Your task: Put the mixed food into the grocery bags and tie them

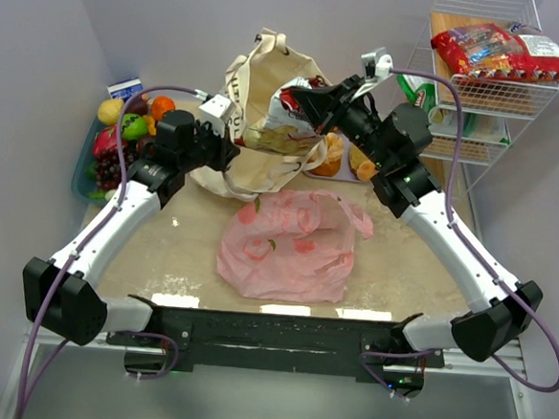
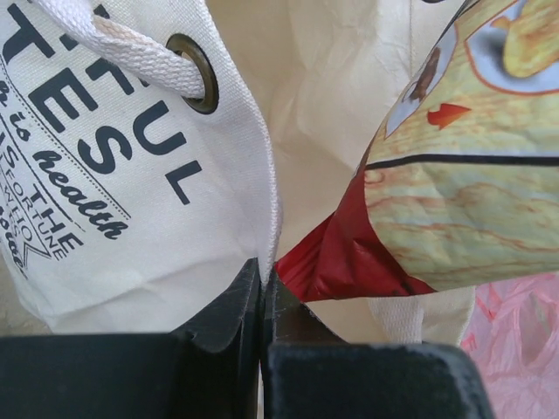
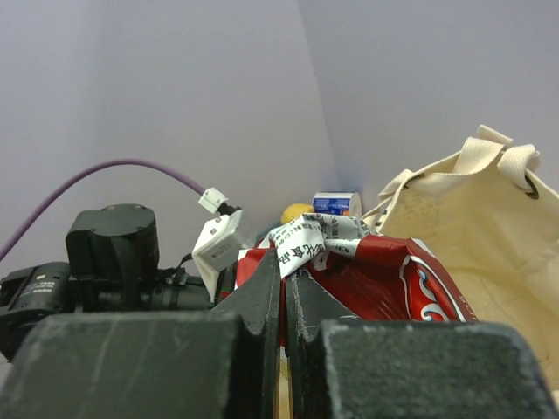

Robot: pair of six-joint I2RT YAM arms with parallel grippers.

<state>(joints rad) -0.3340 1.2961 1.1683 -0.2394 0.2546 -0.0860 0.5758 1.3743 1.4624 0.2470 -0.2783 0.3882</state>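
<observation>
The cream canvas tote point(image 1: 259, 93) stands at the back centre, mouth open, dark lettering on its side point(image 2: 96, 166). My left gripper point(image 1: 229, 154) is shut on the tote's near rim point(image 2: 272, 236), holding the cloth edge between its jaws point(image 2: 262, 266). My right gripper point(image 1: 298, 102) is shut on the crimped end of a red and white snack packet point(image 3: 384, 279), which hangs over the tote's mouth point(image 1: 287, 124) and partly inside it point(image 2: 472, 192). The pink plastic bag point(image 1: 291, 244) with red fruit prints lies flat in the middle of the table. Golden-brown pastries point(image 1: 336, 156) lie behind it, partly hidden by the right arm.
A basket of fruit point(image 1: 121, 146) sits at the far left against the wall. A white wire rack point(image 1: 490, 80) at the back right carries more red snack packets point(image 1: 502, 52). A small blue and white box point(image 1: 127, 88) stands behind the fruit.
</observation>
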